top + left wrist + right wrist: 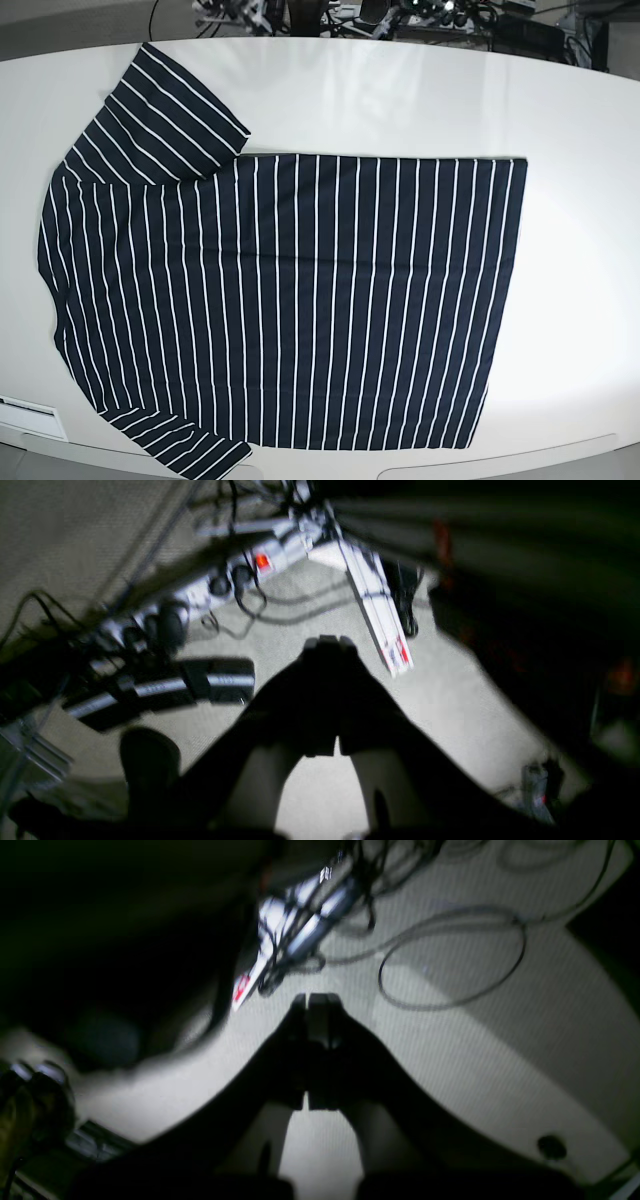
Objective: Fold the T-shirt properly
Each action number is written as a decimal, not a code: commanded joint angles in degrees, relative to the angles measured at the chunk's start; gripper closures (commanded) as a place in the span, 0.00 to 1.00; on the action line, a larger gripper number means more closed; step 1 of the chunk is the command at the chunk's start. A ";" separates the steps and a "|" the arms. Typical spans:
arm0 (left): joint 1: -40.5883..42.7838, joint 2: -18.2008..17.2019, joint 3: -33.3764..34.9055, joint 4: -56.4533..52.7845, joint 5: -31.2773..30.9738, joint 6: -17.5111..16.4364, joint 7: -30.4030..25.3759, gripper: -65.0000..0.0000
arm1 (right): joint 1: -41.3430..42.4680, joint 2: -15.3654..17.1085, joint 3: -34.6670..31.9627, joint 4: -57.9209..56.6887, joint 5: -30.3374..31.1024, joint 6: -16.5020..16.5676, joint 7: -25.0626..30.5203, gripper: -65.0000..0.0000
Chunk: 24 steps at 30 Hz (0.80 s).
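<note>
Both your end effectors are closed and empty: the left end effector [327, 642] and the right end effector [316, 1000] both hang over carpet and cables, off the desk [400, 100]. Neither arm shows in the base view, so I can't tell you which is nearer. The shirt [290, 300] lies flat on the desk, long axis running left-right, collar end at that view's left, sleeves at its top and bottom left.

A large dark navy short-sleeved cloth T-shirt with thin white stripes [300, 300] lies spread flat and unfolded on the white tabletop [400, 100], sleeves out.
</note>
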 commanded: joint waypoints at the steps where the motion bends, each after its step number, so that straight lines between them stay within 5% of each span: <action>1: 2.38 -0.94 0.00 1.18 0.33 -0.61 0.48 1.00 | -2.21 0.52 -0.15 1.49 -0.07 0.61 -0.42 1.00; 12: 26.75 -12.76 0.00 32.28 -0.31 -1.51 5.84 1.00 | -25.57 8.41 -0.15 32.81 0.20 -2.58 -10.67 1.00; 18: 40.85 -22.01 -0.02 56.13 0.61 4.26 11.30 1.00 | -39.39 15.54 0.61 57.31 -0.74 -9.03 -17.81 1.00; 24: 51.54 -31.04 -0.46 74.64 6.54 10.10 13.09 1.00 | -52.22 20.39 4.59 76.02 -10.40 -15.74 -19.58 1.00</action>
